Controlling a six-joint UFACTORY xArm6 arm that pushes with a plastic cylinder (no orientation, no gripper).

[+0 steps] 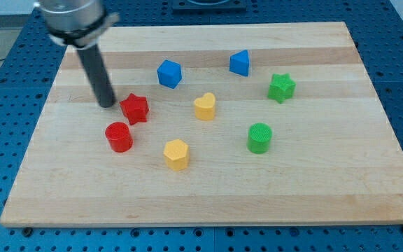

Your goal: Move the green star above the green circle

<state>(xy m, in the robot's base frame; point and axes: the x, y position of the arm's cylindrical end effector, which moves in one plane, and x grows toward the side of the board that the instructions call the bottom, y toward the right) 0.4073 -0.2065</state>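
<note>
**Tip beside the red star, green star far off**

Landmark: the green circle [259,137], which stands on the wooden board [313,189], right of centre and toward the view's bottom.

The green star [281,87] lies toward the view's top from the circle and a little to the view's right, near it but apart. Nothing sits between the two.

My tip [107,105] is well apart from the circle, far to the view's left and somewhat toward the view's top. It ends the dark rod; there are no jaws on it, so nothing opens, closes or grips. The tip stands just left of the red star [135,108]; whether it touches the star I cannot tell.

The red circle [119,136] is far left of the green circle, about level with it. A yellow block [176,154], shape unclear, lies left of the circle and slightly nearer the view's bottom. A second yellow block [204,106], rounded like a heart, is up and left of the circle.

A blue block [168,73] sits further up and left, and another blue block [240,63] lies toward the view's top from the circle, left of the green star.
</note>
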